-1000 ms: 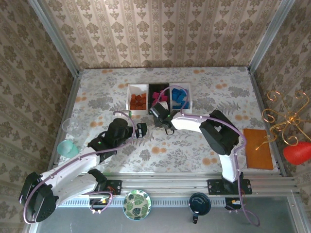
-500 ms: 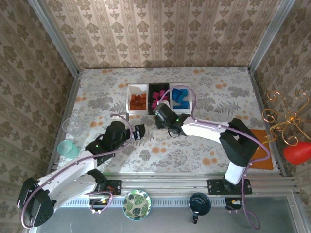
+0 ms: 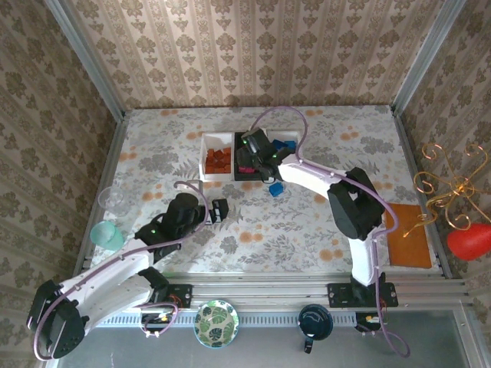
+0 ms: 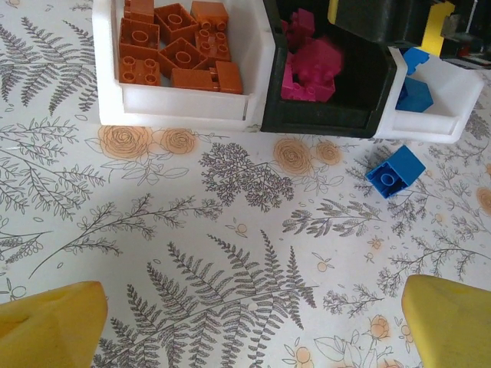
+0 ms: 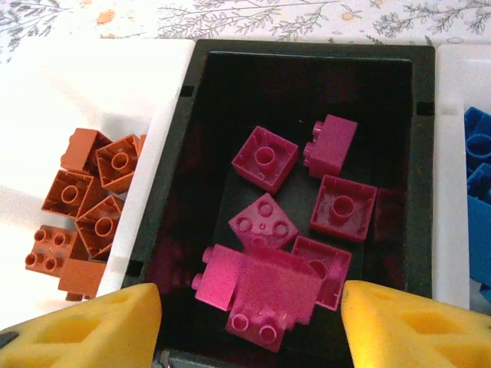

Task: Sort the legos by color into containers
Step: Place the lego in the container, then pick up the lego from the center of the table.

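Now that the right gripper (image 5: 249, 310) has swung over the black tray (image 5: 165, 192) and opened, empty, a magenta brick (image 5: 280, 284) (blurred) sits directly beneath it; one blue brick (image 3: 275, 188) lies on the table (image 3: 307, 230) just in front of the trays.

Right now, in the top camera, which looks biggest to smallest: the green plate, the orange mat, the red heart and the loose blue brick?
Biggest: orange mat
Next: green plate and red heart, which look about alike
Smallest: loose blue brick

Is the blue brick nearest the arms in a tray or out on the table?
Out. The blue brick lies on the table just outside the right-hand white tray.
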Motion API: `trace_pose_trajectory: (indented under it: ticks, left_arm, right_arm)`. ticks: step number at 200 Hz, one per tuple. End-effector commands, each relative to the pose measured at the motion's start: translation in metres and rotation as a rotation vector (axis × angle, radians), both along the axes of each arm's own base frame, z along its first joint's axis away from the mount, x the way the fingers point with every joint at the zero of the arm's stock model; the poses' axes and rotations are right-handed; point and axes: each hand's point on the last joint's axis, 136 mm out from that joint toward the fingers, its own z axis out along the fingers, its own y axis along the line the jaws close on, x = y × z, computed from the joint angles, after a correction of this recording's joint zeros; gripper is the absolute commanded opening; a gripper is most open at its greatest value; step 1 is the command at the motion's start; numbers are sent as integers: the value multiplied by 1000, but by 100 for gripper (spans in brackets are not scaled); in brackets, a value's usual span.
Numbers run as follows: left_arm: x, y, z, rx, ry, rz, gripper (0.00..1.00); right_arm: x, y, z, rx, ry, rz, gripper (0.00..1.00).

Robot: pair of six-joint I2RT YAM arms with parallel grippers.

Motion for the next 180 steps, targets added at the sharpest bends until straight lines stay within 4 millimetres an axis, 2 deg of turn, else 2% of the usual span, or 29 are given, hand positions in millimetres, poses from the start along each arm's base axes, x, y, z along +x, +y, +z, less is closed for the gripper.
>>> trace_pose_trajectory:
  ticks: [1,15,46,68,86,107,129,180]
  left_arm:
    - [-7,3,-4,-7,19,3,100]
    - [-6,4,-4,-5,12,4,100]
    - [-5,1,-7,-11,12,1,100]
    - [-3,-2,-11,-13,20,-5,100]
    - [-2,-4,-14,-14,26,-7,100]
    - [-1,-6,-17,-14,34,-8,100]
    - [-1,-6,-20,-12,42,-9,100]
    - [-2,-2,-21,-9,46,1,100]
  right_arm:
    - [-10,3,17,-17,-4,48,72]
    - [-24,-4,25,-2,-24,50,75]
    - [-69,-23,32,39,-52,56,78]
    - [-101,-49,9,43,-5,9,80]
    - [-117,-68,-12,26,34,-29,81]
    - [-121,-79,-41,9,111,-45,84]
    - [-118,-75,-67,27,186,2,85]
    - [-98,-82,-93,-23,223,5,81]
